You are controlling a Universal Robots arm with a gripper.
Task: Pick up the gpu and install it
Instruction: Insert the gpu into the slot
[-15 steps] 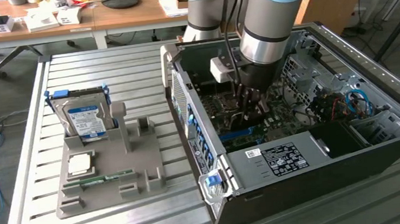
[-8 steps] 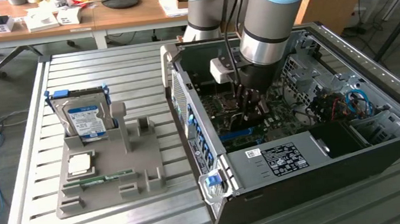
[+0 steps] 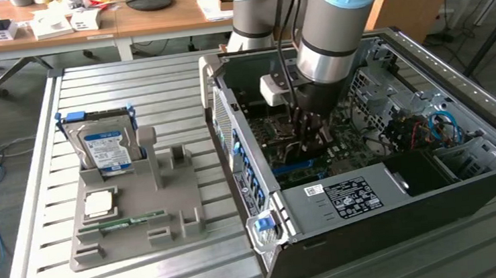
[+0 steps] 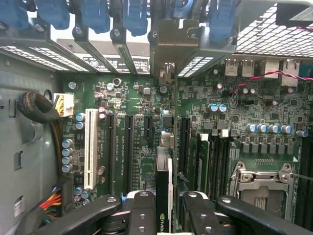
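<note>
In the wrist view the gpu (image 4: 164, 188) shows edge-on as a thin dark card. It is clamped between my two black fingers (image 4: 142, 213), so the gripper (image 4: 166, 218) is shut on it. The card stands upright over the green motherboard (image 4: 132, 147), beside the long black expansion slots (image 4: 128, 147). Its metal bracket (image 4: 168, 44) reaches the row of rear slot covers. Whether the card sits fully in a slot I cannot tell. In the exterior view the gripper (image 3: 310, 130) is lowered deep into the open computer case (image 3: 387, 194).
On the slatted table, a grey holder (image 3: 137, 209) at the exterior view's left carries a blue-labelled hard drive (image 3: 105, 148), a square chip (image 3: 99, 204) and a green memory stick (image 3: 134, 222). Inside the case are cables (image 3: 440, 125), drive cages and the processor socket (image 4: 264, 183).
</note>
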